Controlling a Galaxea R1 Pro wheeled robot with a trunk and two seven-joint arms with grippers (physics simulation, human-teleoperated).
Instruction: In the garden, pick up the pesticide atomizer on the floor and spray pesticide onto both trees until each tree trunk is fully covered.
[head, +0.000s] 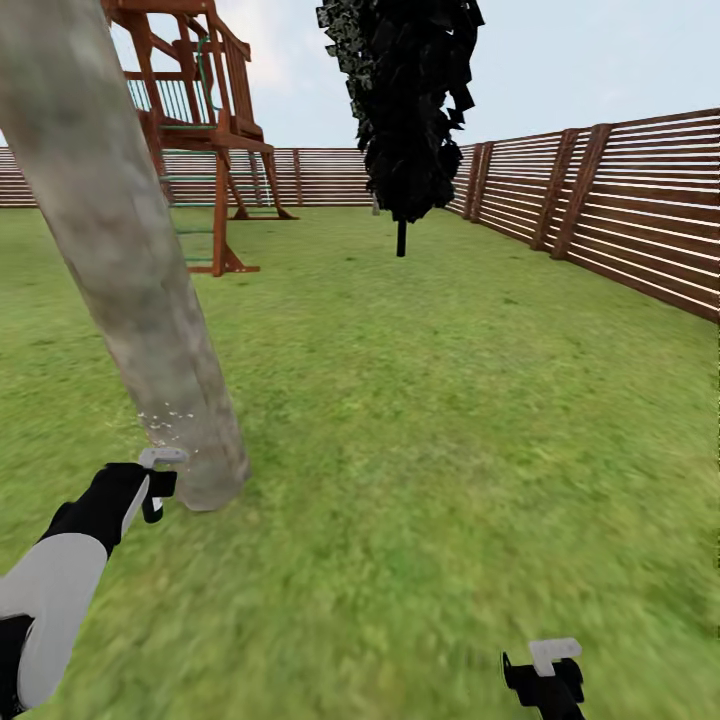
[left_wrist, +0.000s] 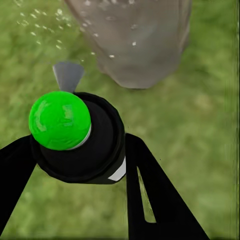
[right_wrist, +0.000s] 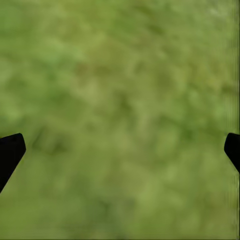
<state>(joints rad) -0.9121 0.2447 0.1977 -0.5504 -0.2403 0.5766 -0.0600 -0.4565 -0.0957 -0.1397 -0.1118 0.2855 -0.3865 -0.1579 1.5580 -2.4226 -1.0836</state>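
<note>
A thick grey-beige tree trunk (head: 130, 280) leans up from the grass at the left. My left gripper (head: 157, 488) hovers just beside the trunk's base, shut on the pesticide atomizer (left_wrist: 97, 150), a dark bottle whose top looks bright green with a grey nozzle. In the left wrist view the black fingers (left_wrist: 150, 190) clamp the bottle's sides, and the trunk (left_wrist: 135, 45) is close ahead. Tiny white specks of pesticide (head: 166, 418) float against the lower bark and also drift beside the trunk (left_wrist: 40, 25). My right gripper (head: 545, 672) hangs open low over the grass at the bottom right, empty.
A reddish wooden play tower (head: 200, 130) stands behind the trunk. A narrow black cypress-like tree (head: 410, 100) rises mid-lawn farther back. The slatted fence (head: 620, 200) runs along the right and the back. Green lawn (head: 430, 420) stretches between them.
</note>
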